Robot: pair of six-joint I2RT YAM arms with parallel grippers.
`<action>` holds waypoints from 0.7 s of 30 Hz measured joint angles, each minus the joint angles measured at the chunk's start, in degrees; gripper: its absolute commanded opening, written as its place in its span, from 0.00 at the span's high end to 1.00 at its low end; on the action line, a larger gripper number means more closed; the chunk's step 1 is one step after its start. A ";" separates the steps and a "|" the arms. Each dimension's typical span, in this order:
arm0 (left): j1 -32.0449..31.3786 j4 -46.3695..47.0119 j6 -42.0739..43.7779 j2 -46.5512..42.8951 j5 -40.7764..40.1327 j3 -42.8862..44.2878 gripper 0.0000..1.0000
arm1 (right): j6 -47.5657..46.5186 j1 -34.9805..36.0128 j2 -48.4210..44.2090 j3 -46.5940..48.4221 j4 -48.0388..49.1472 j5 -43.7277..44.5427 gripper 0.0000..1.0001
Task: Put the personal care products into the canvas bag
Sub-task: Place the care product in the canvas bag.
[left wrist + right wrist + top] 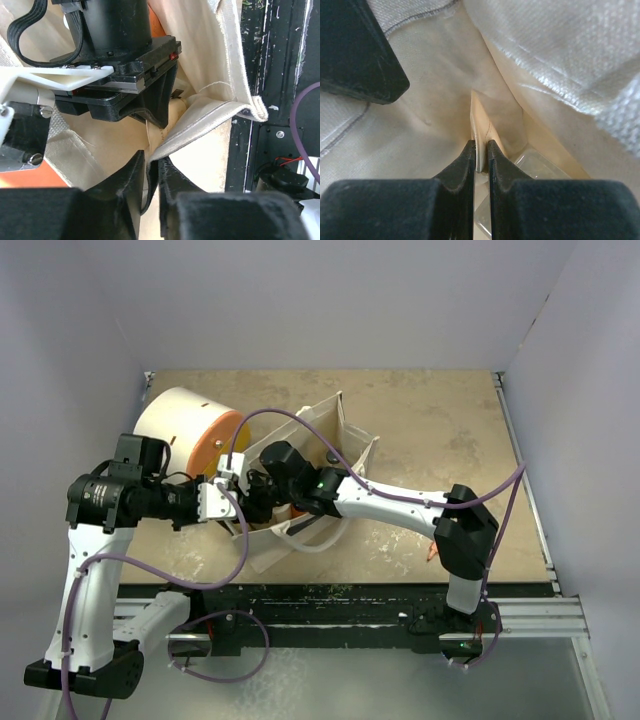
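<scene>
Pinching the canvas bag (pixel 335 425), right hand (pixel 480 148) closed; left hand (pixel 151 164) straddles rim, grip unclear.

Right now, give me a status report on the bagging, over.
Left gripper straddling canvas bag rim, grip unclear. Right gripper shut on a bag fold inside. White drum beside the bag, not blocking.

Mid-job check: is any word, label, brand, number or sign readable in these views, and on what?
No text is readable in any view.
canvas bag: only plain cream cloth shows, no print legible.
white drum: no lettering visible.
</scene>
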 measured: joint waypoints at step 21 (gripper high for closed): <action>0.00 -3.08 -2.03 0.46 2.38 4.42 1.00 | -0.37 0.33 0.52 1.88 -3.23 -0.94 0.95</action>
